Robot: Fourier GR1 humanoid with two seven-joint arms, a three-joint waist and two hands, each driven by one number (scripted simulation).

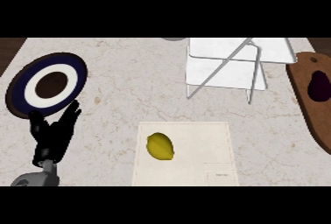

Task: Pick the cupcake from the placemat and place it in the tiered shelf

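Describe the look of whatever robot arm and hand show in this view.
Only the left one shows: a black hand with slim, segmented fingers and a thumb, on a short grey forearm with a rounded, metallic-looking end at the lower left. No cables or markings are visible.

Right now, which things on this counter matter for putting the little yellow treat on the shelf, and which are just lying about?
Part of the job:
- yellow cupcake
- placemat beneath it
- tiered shelf
- left hand, open, resting at the view's left

Just lying about:
- round plate
- wooden board
- dark item on the board
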